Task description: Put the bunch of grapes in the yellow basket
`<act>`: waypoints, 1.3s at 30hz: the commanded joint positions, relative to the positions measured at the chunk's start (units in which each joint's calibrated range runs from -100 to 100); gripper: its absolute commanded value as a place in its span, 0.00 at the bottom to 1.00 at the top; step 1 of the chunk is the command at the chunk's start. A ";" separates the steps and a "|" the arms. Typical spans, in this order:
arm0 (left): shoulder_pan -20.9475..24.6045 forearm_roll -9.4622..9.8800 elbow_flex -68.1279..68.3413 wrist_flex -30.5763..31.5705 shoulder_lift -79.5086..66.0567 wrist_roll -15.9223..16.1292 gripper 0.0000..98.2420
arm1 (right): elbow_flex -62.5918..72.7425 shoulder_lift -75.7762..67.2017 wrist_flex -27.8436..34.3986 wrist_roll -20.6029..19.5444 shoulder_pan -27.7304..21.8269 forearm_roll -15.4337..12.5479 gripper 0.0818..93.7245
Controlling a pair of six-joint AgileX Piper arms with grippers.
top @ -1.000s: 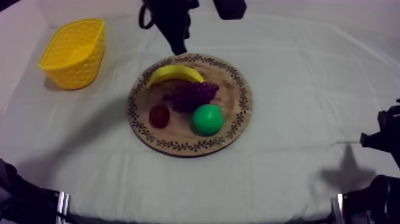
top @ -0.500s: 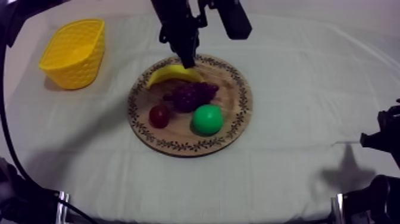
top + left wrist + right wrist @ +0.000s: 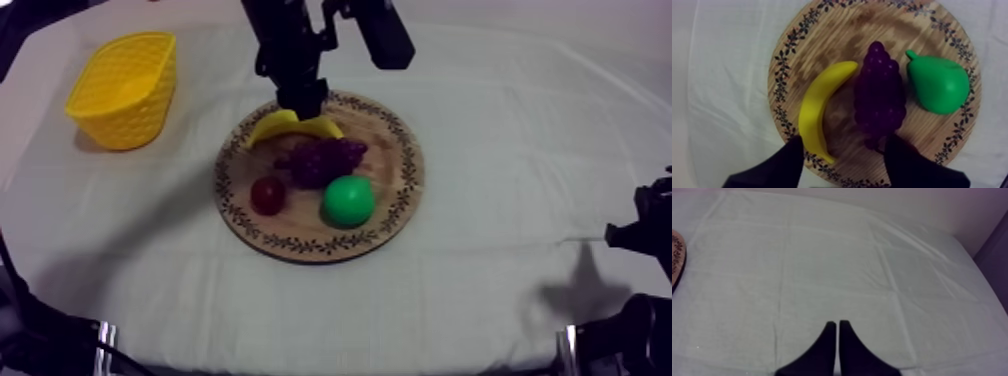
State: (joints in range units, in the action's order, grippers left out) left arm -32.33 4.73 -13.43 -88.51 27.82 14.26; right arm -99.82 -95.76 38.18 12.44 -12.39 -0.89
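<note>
L gripper [image 3: 844,146] hung wide open, holding nothing, its fingers either side of the grapes' [image 3: 879,95] near end, prob. to straddle the bunch. Grapes lay on the wooden board [image 3: 837,30] btwn banana [image 3: 819,107] & pear [image 3: 937,85], yellow basket [image 3: 125,88] well apart. R gripper [image 3: 837,324] sat pressed closed on nothing, likely parked clear.

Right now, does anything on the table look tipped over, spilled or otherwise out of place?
Nothing stands out. The banana, bunch of grapes, pear and small red fruit all lie on the wooden board, the yellow basket stands upright beside it, and the left end effector is open above the board.
</note>
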 commanded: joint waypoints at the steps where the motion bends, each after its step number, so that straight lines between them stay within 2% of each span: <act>1: -0.19 -0.14 0.13 -0.64 -0.46 -0.16 0.70 | 0.05 0.01 0.04 -0.01 -0.01 -0.01 0.00; 9: -1.02 -0.74 1.75 -1.60 0.55 -0.66 0.75 | 0.05 0.01 0.04 -0.01 -0.01 -0.01 0.00; 29: -1.12 -3.44 2.88 1.77 10.84 -0.82 0.82 | 0.05 0.01 0.04 -0.01 -0.01 -0.01 0.00; 39: -0.75 -4.05 -0.51 2.54 16.19 -0.65 0.83 | 0.05 0.01 0.04 -0.01 -0.01 -0.01 0.00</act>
State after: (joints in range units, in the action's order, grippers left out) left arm -33.10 0.75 -13.71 -85.94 43.62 13.56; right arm -99.82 -95.76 38.18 12.44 -12.39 -0.89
